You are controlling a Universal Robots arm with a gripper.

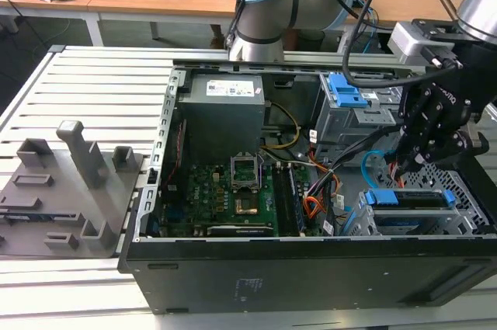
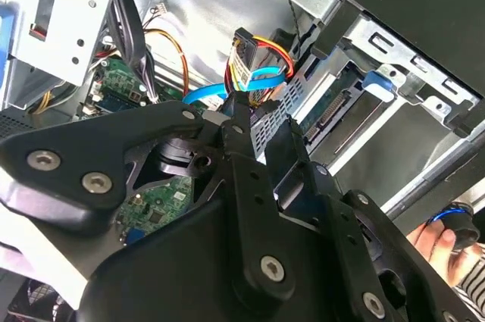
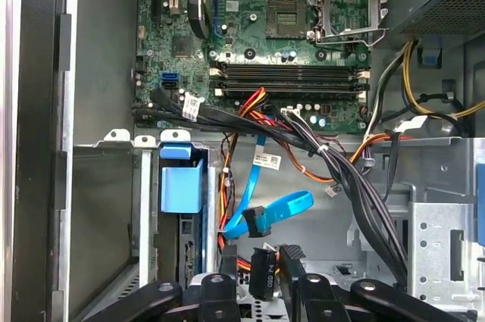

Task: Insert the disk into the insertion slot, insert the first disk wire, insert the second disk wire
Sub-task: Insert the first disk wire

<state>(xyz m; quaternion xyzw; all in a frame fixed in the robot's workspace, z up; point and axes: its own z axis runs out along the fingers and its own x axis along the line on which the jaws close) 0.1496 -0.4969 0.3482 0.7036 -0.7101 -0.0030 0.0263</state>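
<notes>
Part open, the gripper (image 3: 260, 257) pinches the black plug of the first wire (image 3: 262, 280), with the looped second wire (image 3: 288, 207) lying free just beyond its tips. The disk (image 1: 408, 199) sits in the slot (image 1: 470, 190) at the exterior view's near right, long axis left to right, just below and nearer than the jaws. Its connector edge appears to face the held plug.
</notes>
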